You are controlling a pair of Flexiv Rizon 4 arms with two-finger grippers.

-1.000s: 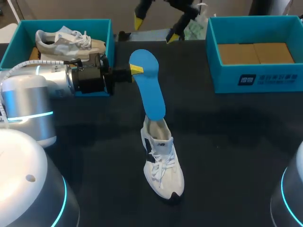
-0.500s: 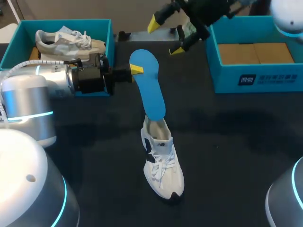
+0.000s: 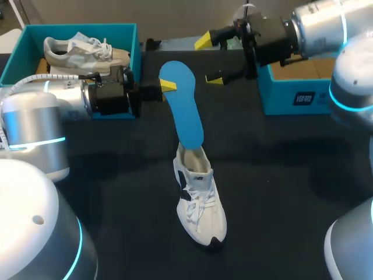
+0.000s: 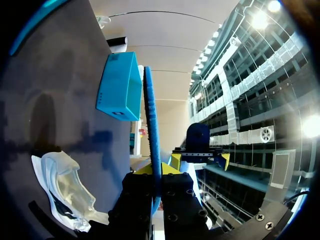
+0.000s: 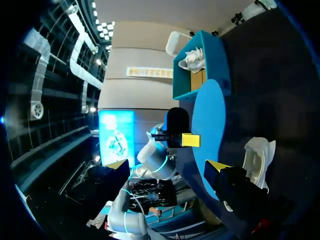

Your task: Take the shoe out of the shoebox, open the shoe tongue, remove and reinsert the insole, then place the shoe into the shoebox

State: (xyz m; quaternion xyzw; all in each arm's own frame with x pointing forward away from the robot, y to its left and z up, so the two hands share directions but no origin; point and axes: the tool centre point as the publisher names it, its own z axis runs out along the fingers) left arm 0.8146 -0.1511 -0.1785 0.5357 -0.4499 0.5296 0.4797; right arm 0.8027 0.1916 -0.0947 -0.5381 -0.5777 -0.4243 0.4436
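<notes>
Shoe (image 3: pixel 199 201): white with dark trim, laced, standing on its sole on the black table (image 3: pixel 280 175), toe toward the robot, mouth facing away.
Insole (image 3: pixel 182 105): blue, held in the air well above the table, near end over the shoe's mouth but clear of it, rounded upper end well beyond the shoe's heel and up off the table; edge-on in the left wrist view, with the shoe low beside it.
Left gripper (image 3: pixel 169 87): beyond the shoe and to its left, closed on the insole's upper part, one yellow tip lying on the blue face, the sheet pinched between both fingers.
Right gripper (image 3: pixel 208 60): farther beyond the shoe than the insole's top and a little to the shoe's right, spread wide with nothing between the yellow tips, near the insole but apart from it.
Left shoebox (image 3: pixel 81 26): teal, far beyond the shoe on its left, partly behind the left arm, with a second shoe (image 3: pixel 84 51), pale grey and white, lying inside.
Right shoebox (image 3: pixel 291 96): teal, beyond the shoe on its right, partly covered by the right arm, brown cardboard showing inside.
</notes>
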